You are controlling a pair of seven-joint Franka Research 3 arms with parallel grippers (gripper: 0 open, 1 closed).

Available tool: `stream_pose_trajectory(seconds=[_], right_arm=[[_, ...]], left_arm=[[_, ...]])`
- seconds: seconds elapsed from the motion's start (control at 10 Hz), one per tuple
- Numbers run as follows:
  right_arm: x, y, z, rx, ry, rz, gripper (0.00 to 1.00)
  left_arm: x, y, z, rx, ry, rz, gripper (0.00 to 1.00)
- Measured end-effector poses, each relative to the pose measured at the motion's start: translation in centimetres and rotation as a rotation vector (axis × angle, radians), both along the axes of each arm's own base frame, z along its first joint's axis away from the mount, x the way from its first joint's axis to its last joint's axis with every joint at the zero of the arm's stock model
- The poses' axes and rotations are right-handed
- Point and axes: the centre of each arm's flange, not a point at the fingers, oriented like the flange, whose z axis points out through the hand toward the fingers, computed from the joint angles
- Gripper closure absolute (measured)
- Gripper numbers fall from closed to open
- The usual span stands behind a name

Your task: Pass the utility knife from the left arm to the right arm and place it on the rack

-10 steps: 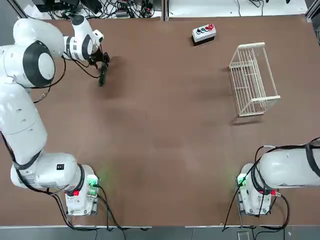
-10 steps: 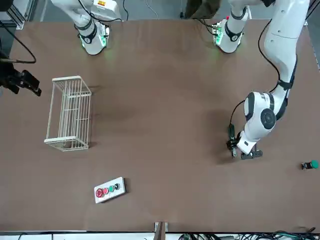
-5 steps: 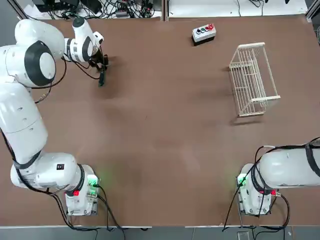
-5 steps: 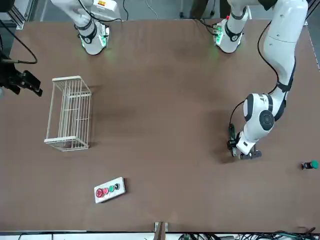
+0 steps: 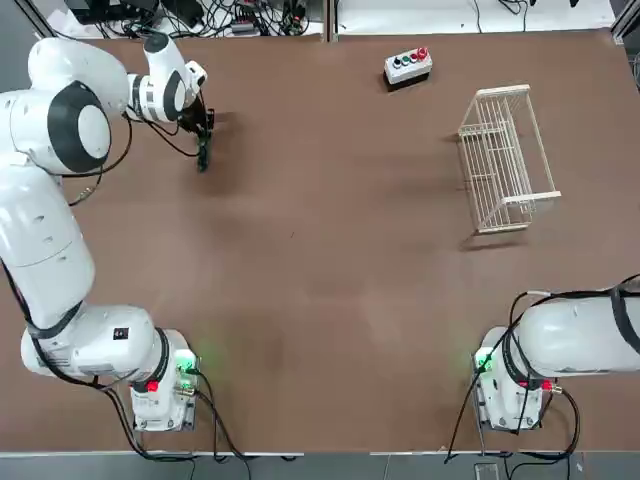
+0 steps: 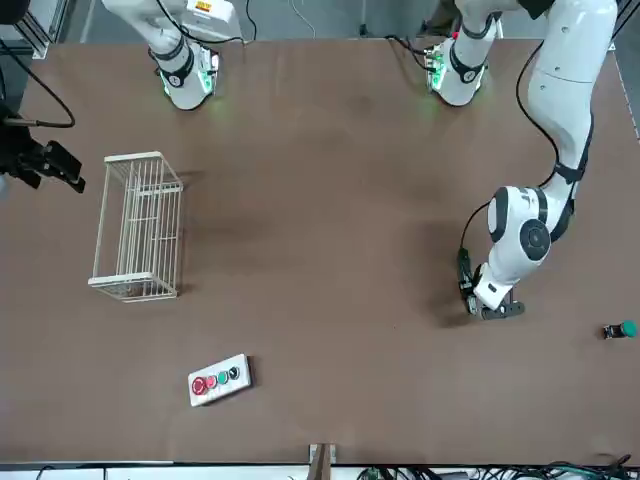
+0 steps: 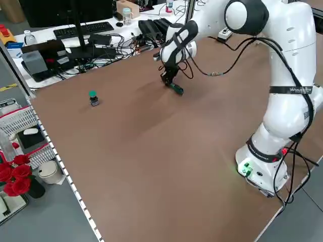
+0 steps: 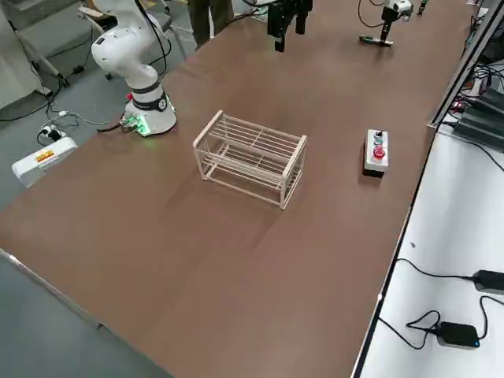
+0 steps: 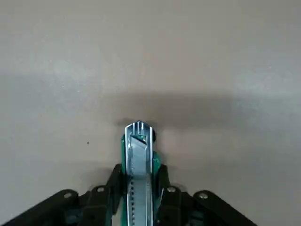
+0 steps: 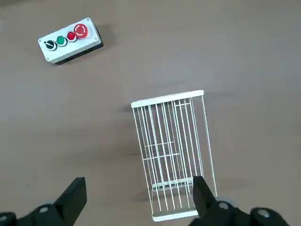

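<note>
The utility knife is a slim dark green tool at the far left of the table. My left gripper is shut on it. In the left wrist view both black fingers press its sides, and the utility knife juts past them toward the brown tabletop. The left side view shows the utility knife slanting down from the left gripper to the table. The white wire rack stands at the far right. My right gripper hangs open high above the rack, holding nothing.
A white box with coloured buttons sits at the far edge, left of the rack. A tiny green-topped object lies beyond the left gripper near the table's left side. Cables and desk gear lie past the far edge.
The left gripper's fingers have closed onto the utility knife; its wrist shifted only slightly. The right arm has not moved.
</note>
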Motion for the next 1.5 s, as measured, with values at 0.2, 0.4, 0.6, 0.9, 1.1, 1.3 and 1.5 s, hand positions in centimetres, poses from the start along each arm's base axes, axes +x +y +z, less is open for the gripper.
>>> stream_pose_trajectory(seconds=[0.2, 0.4, 0.6, 0.9, 1.1, 1.3, 1.5], right_arm=[[0.0, 0.6, 0.0, 0.0, 0.0, 0.011, 0.0], [0.0, 1.2, 0.0, 0.0, 0.0, 0.022, 0.0], [-0.1, 1.5, 0.0, 0.0, 0.001, 0.028, 0.0], [-0.4, 3.6, -0.2, -0.001, 0.024, 0.093, 0.0], [-1.3, 8.2, -0.4, -0.005, 0.05, 0.289, 0.0], [-2.3, 12.9, -0.4, -0.008, 0.047, 0.516, 0.0], [-3.5, 18.1, 0.1, -0.015, 0.004, 0.79, 0.0]], left_arm=[[1.3, 0.0, 2.7, -0.001, -0.01, 0.06, 0.66], [2.7, -0.5, 8.5, 0.013, 0.046, 0.107, 0.66], [3.0, -1.9, 15.8, -0.004, 0.079, 0.212, 0.66], [1.4, -7.7, 24.7, -0.128, 0.05, 0.534, 0.66], [0.5, -13.4, 28.0, -0.211, 0.059, 0.724, 0.66], [-0.2, -17.6, 30.9, -0.333, 0.126, 0.882, 0.66], [-1.7, -21.9, 32.6, -0.388, 0.194, 1.011, 0.66]])
